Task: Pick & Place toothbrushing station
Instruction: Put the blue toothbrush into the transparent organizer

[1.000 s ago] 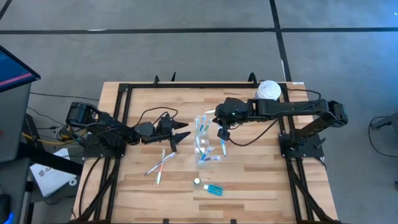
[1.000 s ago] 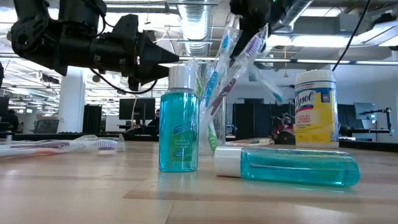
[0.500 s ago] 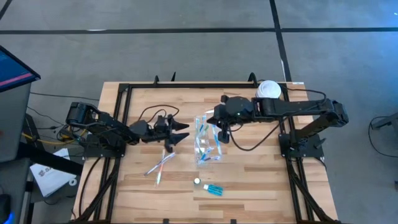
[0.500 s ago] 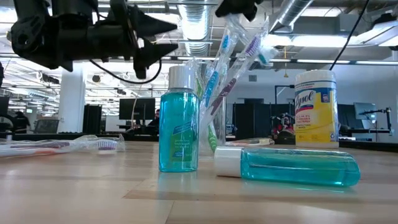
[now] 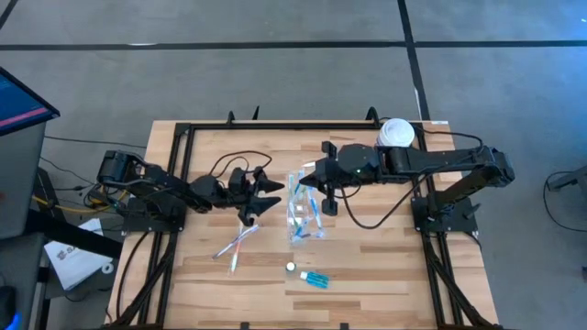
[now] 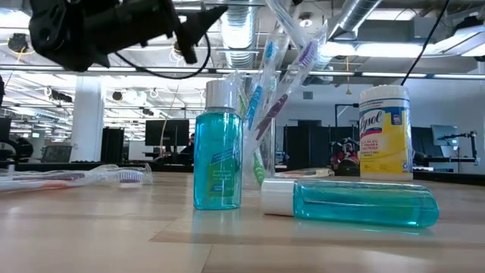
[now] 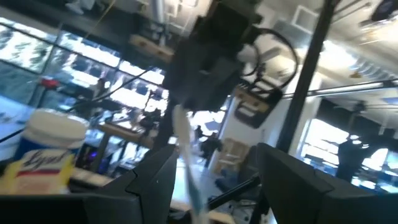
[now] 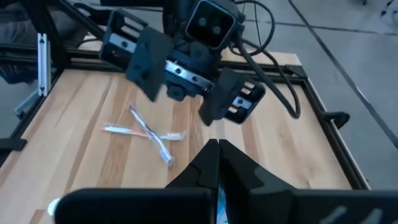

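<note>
A clear tumbler (image 5: 301, 218) (image 6: 261, 152) holding several toothbrushes stands at the table's middle. My right gripper (image 5: 310, 179) (image 8: 217, 152) hovers just above it, shut on one wrapped toothbrush (image 7: 186, 155) (image 6: 284, 23) that runs out of the low view's top. My left gripper (image 5: 266, 195) (image 6: 204, 32) hangs open in the air left of the tumbler, tipped upward, with nothing between its fingers. Two small blue white-capped bottles sit near the front edge, one upright (image 6: 217, 152) (image 5: 291, 267) and one lying on its side (image 6: 352, 203) (image 5: 316, 279). My right gripper pinches the wrapped toothbrush by its upper end (image 7: 179, 121) between its two shut fingers. The brush hangs slanting below the gripper toward the tumbler. Whether its lower end is clear of the tumbler I cannot tell.
Loose wrapped toothbrushes (image 5: 237, 246) (image 8: 149, 134) lie crossed on the wood in front of the left arm. A yellow wipes container with a white lid (image 5: 396, 133) (image 6: 385, 133) stands at the far right. Black frame rails run along the table's left, far and right sides.
My right gripper has risen and shifted toward the table's left with the toothbrush, leaving the low view's top; the brush has been drawn upward with it. My left gripper has risen and tipped its fingers upward, staying open.
</note>
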You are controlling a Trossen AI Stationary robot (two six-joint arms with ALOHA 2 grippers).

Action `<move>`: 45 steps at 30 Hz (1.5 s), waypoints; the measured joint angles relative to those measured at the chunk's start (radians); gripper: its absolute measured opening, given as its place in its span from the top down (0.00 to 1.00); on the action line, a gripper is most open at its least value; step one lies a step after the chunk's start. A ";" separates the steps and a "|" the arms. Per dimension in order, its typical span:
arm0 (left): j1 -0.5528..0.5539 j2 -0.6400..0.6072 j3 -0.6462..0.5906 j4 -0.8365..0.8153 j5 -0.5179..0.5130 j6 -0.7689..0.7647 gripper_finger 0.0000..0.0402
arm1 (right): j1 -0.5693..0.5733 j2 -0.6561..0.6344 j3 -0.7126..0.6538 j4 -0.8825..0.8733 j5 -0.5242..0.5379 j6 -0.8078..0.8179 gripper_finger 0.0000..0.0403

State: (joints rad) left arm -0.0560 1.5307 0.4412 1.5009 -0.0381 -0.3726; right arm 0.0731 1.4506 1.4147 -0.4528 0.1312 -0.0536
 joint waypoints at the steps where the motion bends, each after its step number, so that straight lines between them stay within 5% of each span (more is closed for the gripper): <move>1: -0.005 0.000 0.009 -0.001 0.003 0.007 0.47 | 0.000 0.000 0.000 0.007 0.000 0.000 1.00; 45: -0.041 0.052 0.224 -0.236 -0.109 0.028 0.47 | 0.032 -0.026 0.000 0.127 0.000 -0.086 1.00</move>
State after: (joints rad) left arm -0.0971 1.5823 0.6647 1.2650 -0.1474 -0.3450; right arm 0.1055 1.4242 1.4147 -0.3257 0.1314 -0.1398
